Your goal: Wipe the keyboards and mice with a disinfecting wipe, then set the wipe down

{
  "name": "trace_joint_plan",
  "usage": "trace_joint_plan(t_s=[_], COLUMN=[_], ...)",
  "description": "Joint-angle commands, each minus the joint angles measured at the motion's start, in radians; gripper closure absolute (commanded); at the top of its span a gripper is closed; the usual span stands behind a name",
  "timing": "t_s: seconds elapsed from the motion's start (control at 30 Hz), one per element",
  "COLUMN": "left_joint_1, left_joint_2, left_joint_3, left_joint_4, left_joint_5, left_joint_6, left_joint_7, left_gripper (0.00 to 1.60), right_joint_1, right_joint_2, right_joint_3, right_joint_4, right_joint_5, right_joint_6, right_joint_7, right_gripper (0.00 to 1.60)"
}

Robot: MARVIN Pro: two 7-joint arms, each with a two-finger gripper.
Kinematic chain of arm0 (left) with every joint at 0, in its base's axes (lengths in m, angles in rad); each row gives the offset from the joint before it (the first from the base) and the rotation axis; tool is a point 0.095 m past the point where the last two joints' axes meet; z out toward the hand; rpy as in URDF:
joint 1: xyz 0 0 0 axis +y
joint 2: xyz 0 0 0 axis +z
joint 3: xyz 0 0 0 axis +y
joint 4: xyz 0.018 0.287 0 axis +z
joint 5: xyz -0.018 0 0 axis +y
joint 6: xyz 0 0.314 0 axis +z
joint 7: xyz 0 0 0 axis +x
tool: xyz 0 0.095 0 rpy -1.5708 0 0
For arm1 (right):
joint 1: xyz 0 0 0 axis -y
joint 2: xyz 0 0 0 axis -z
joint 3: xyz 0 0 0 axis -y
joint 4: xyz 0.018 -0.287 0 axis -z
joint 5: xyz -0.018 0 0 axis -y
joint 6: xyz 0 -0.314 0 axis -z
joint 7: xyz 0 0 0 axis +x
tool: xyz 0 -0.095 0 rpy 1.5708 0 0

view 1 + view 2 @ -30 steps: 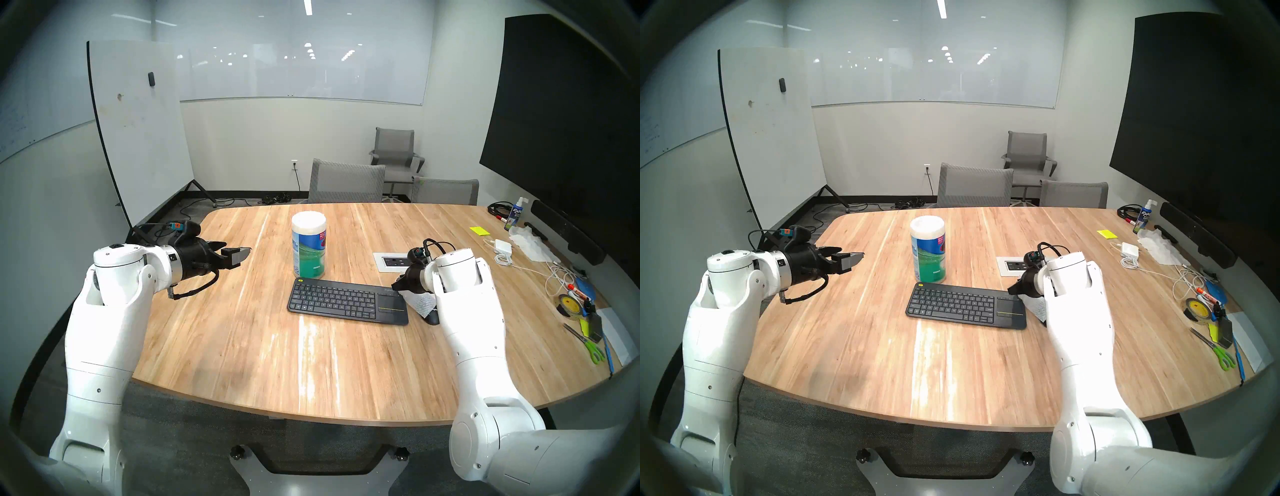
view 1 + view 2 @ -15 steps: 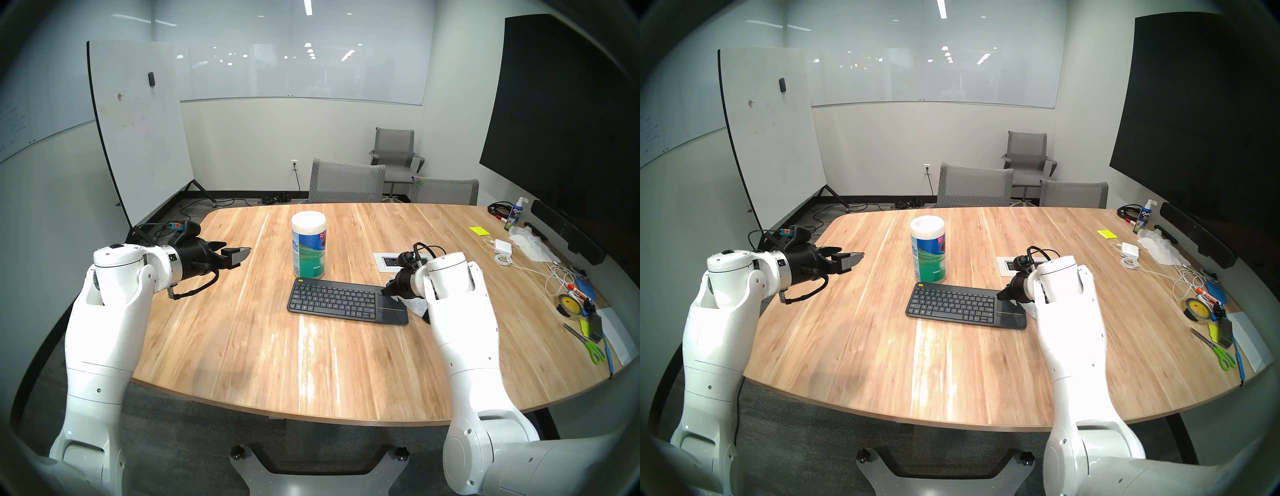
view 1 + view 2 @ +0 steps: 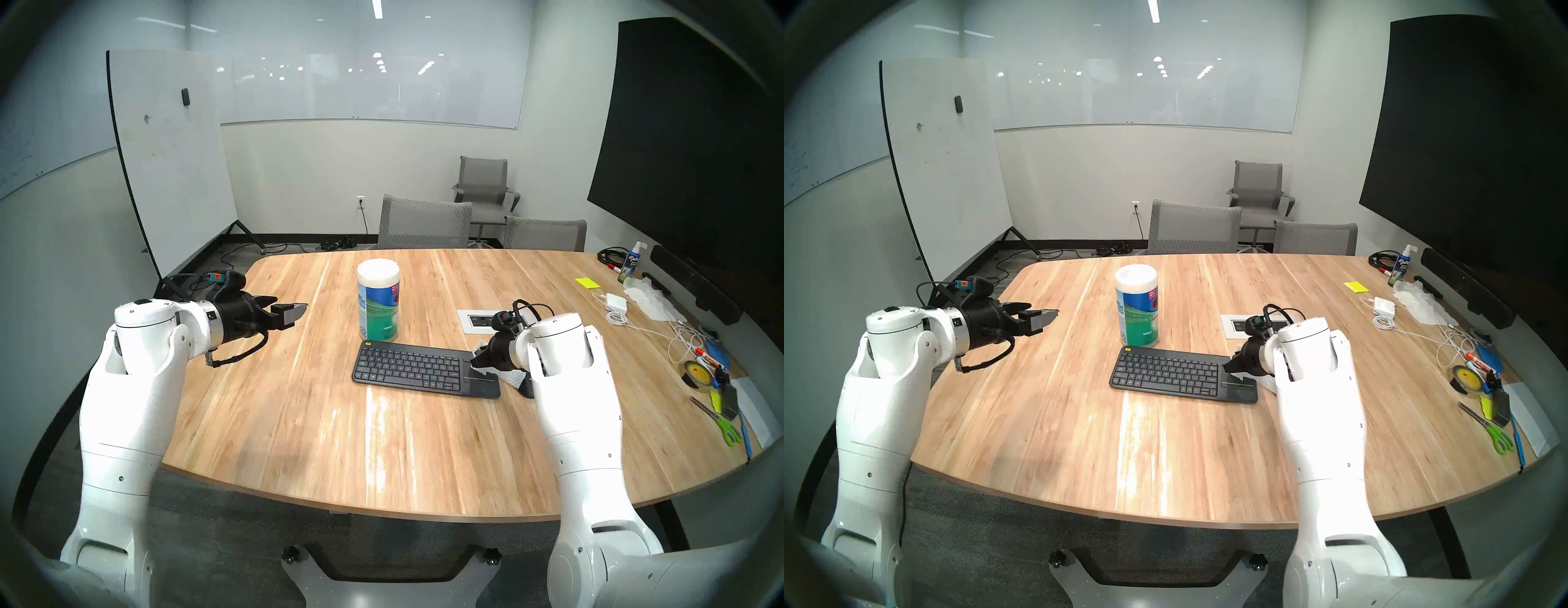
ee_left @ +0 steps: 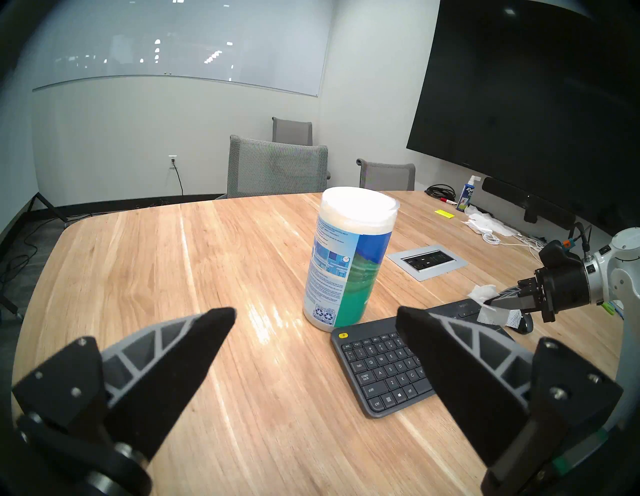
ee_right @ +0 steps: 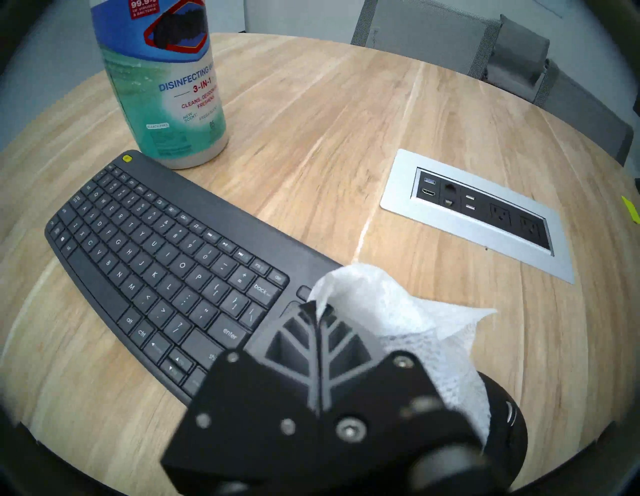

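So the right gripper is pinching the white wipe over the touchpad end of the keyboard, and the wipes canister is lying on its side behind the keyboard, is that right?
Not quite. The wipes canister stands upright behind the keyboard, as the head view shows. The rest holds: the right gripper is shut on the white wipe over the touchpad end.

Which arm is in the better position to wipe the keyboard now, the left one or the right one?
The right. The right gripper is shut on the wipe over the keyboard's touchpad end. The left gripper is open, empty, off to the side.
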State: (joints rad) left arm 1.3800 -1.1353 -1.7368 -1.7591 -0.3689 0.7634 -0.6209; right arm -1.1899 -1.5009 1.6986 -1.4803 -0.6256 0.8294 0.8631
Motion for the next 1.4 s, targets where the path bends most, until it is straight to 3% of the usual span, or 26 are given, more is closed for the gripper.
trace_joint_plan(t_s=[0.0, 0.33, 0.7, 0.93, 1.37], left_joint_1=[-0.013, -0.014, -0.013, -0.013, -0.013], left_joint_2=[-0.001, -0.001, -0.001, -0.001, -0.002], left_joint_3=[-0.002, -0.002, -0.002, -0.003, -0.003], left_joint_4=[-0.022, -0.021, -0.022, -0.023, -0.024], left_joint_5=[-0.002, -0.002, -0.002, -0.002, -0.002], left_joint_6=[-0.004, -0.004, -0.004, -0.004, -0.004], left_joint_7=[0.000, -0.001, -0.001, 0.000, 0.001], left_gripper=[0.00, 0.00, 0.00, 0.00, 0.00], right_joint_1=[0.079, 0.186, 0.239, 0.182, 0.018], right_joint_2=[0.043, 0.100, 0.153, 0.191, 0.250], right_joint_3=[0.049, 0.112, 0.148, 0.167, 0.189], right_joint_4=[0.039, 0.184, 0.266, 0.205, 0.029], right_joint_5=[-0.003, 0.000, 0.003, 0.012, 0.017], right_joint_6=[-0.029, -0.085, -0.140, -0.160, -0.158], right_joint_7=[-0.030, -0.074, -0.093, -0.042, 0.137], right_gripper=[1.60, 1.60, 1.60, 1.60, 1.60])
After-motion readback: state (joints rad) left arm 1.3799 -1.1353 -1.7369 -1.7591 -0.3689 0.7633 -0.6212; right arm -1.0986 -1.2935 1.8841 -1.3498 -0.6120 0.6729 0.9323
